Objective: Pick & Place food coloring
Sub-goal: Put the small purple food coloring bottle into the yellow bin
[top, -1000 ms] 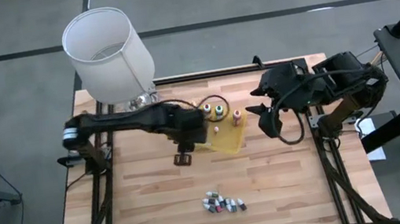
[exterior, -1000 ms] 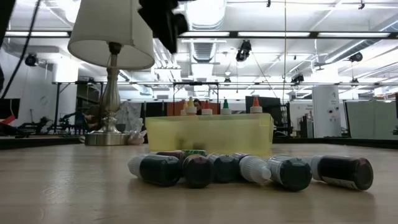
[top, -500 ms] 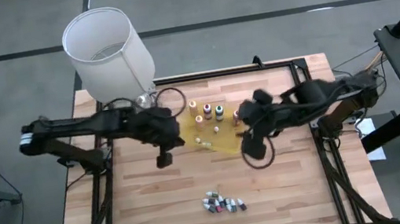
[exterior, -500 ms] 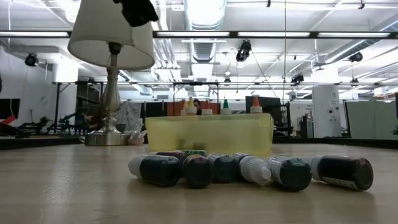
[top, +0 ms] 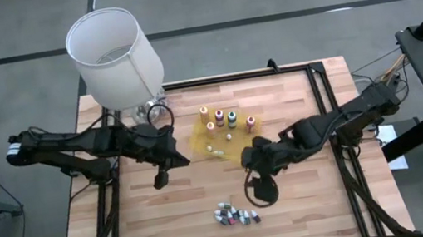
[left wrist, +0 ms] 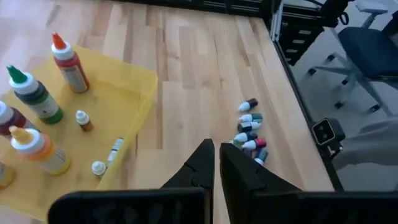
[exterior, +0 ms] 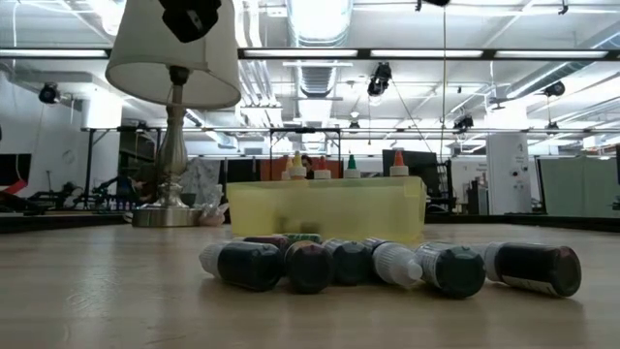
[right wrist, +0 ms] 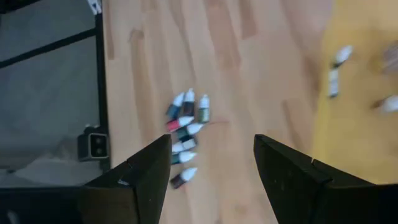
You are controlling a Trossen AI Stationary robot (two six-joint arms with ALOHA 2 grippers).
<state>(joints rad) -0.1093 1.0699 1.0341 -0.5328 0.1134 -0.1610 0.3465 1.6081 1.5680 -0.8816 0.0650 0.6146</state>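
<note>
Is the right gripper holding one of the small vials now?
No, the right gripper is open and empty, above the small vials that lie loose on the table.

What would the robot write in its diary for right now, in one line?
left pincer: shut, empty | right pincer: open, above tiny vials | tall bottles: upright in yellow tray

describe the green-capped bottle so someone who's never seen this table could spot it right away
Find the white lamp at the table's back left, then the yellow tray lying flat beside its base. A short row of upright squeeze bottles stands in the tray; the green-capped bottle sits between an orange-topped one and the red-topped bottle. It alone has a green tip and dark body.
</note>
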